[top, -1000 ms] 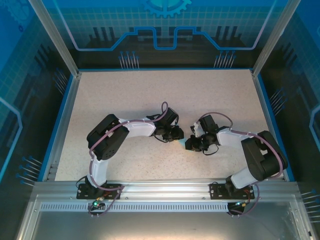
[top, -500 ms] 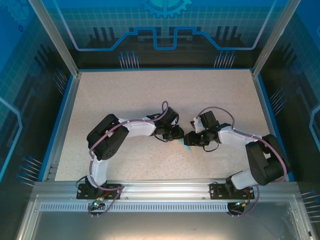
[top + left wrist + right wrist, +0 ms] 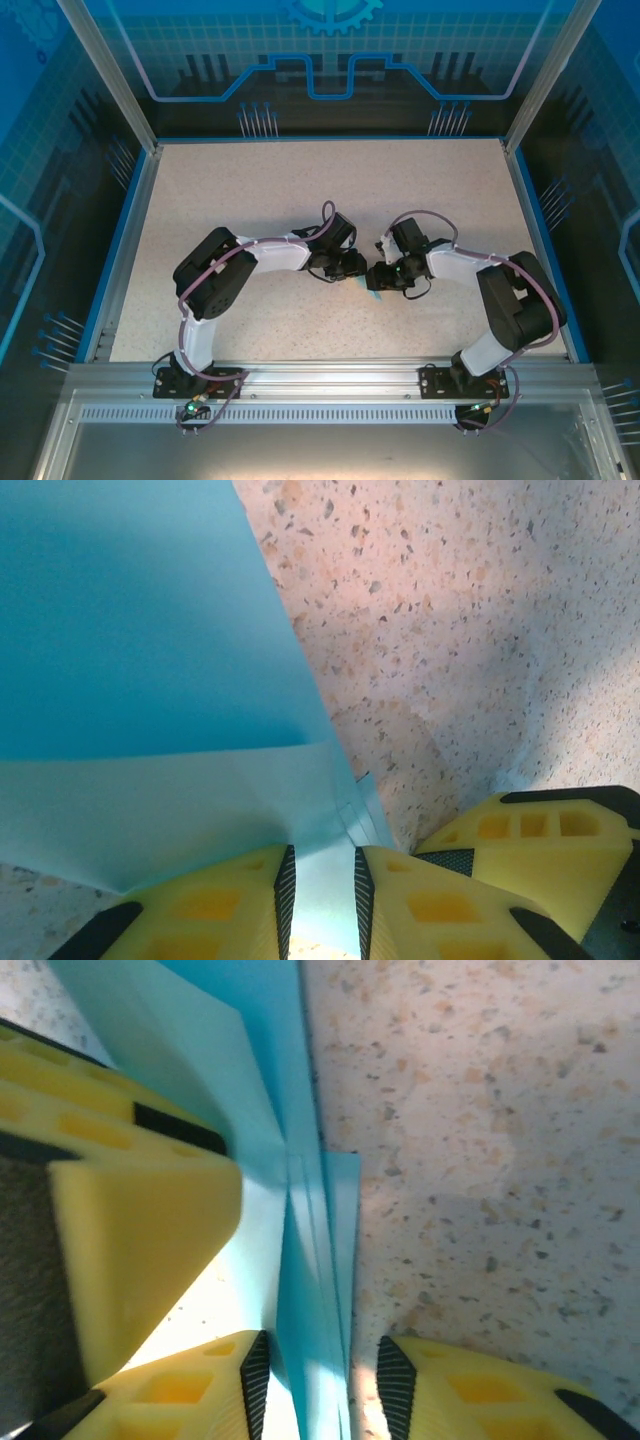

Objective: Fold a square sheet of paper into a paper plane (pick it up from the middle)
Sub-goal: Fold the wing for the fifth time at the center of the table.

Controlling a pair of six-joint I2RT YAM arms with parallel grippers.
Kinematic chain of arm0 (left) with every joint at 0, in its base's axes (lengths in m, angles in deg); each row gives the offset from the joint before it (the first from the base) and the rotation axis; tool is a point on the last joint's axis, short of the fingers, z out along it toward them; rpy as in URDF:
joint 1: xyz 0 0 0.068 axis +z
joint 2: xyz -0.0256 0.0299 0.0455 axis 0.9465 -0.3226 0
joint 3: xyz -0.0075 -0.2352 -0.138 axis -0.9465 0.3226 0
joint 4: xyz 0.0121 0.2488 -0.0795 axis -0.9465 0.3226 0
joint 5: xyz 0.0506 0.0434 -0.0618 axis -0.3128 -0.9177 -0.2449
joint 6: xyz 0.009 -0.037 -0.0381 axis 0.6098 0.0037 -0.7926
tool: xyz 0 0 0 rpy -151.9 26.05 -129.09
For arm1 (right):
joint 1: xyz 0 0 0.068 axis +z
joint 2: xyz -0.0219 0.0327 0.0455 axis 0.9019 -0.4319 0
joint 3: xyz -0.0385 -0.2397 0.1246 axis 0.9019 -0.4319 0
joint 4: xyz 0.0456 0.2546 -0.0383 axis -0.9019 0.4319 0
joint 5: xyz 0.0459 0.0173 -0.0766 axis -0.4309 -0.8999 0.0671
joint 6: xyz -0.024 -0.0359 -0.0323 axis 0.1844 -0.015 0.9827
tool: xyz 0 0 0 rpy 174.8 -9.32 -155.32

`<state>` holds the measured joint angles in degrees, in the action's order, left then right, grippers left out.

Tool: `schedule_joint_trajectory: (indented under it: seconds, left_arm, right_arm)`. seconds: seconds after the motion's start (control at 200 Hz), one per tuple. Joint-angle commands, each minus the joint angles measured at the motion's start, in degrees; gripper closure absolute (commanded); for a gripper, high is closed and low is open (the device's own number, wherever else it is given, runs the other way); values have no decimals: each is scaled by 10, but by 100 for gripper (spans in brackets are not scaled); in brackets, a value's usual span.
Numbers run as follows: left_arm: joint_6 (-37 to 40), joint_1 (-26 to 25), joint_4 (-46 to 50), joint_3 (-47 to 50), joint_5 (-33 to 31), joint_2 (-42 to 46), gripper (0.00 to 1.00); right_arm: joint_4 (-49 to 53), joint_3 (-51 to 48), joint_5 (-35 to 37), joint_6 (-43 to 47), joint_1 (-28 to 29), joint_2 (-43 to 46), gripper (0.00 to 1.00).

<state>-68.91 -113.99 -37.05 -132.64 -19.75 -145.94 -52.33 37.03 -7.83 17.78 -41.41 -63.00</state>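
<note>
Shifted inward, right claw (image 3: 373, 281) mostly hides folded paper (image 3: 265, 1070).

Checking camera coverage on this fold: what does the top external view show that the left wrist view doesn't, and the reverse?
Top external: both arms whole, bent inward over the table, the left gripper and right gripper almost meeting, the folded blue paper a mere sliver between them. Left wrist: the paper close up, a darker panel above a paler folded flap, its lower part showing between the left gripper's fingers, with one right-gripper finger alongside. Shared: the paper, both grippers, the speckled table.
</note>
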Motion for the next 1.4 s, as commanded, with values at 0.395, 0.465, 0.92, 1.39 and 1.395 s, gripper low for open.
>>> schedule_joint_trajectory:
  seconds: [0.395, 0.465, 0.92, 1.39, 1.395]
  left_arm:
    - [12, 10, 8, -19, 21, 13, 69]
    - [13, 12, 4, -18, 22, 21, 67]
    - [20, 19, 3, -21, 20, 3, 70]
    - [24, 20, 11, -33, 23, -4, 71]
    - [23, 20, 10, -33, 23, -4, 71]
  right_arm:
    - [-34, -22, -1, -35, 19, -31, 83]
    - [-38, -24, -5, -39, 19, -31, 86]
    - [-33, -25, -31, -50, 2, 38, 79]
    - [-50, -6, -33, -30, -2, 26, 54]
    - [-50, -6, -32, -29, -2, 25, 54]
